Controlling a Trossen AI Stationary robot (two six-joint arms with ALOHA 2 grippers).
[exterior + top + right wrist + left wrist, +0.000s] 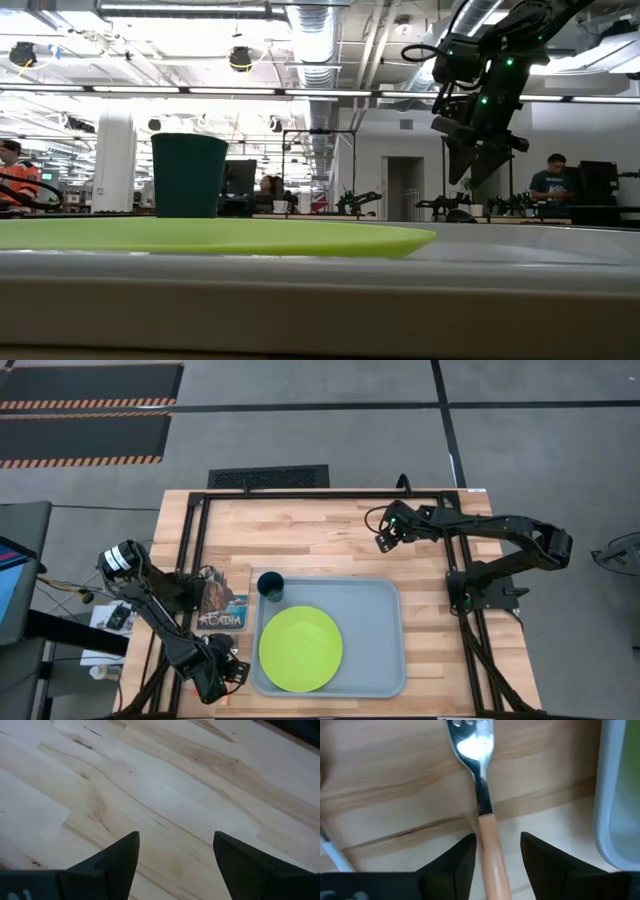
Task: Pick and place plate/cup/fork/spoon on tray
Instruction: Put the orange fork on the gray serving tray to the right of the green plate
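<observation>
The lime-green plate (pixel 300 650) lies flat in the pale grey-blue tray (pixel 385 660). The dark teal cup (pixel 270 586) stands upright in the tray's far left corner. The fork (pixel 479 775) lies on the wooden table just left of the tray, its tines pointing away from my left gripper. My left gripper (pixel 232 665) is open and low over the fork, one finger on each side of the orange handle (pixel 492 855). My right gripper (pixel 385 540) is open and empty above bare wood at the far middle of the table. The spoon is partly in view. My left gripper has its fingers along the fork's orange handle (pixel 485 845), one on each side. One finger (pixel 465 852) stands right against the handle, and I cannot tell whether it touches. The other finger stands clear of it. The fork lies flat on the table.
A picture card reading ACADIA (pixel 222 612) lies on the table left of the tray. The tray's rim (pixel 605 820) runs close beside the fork. A black metal frame (pixel 300 495) borders the table. There is bare wood beyond the tray's far edge.
</observation>
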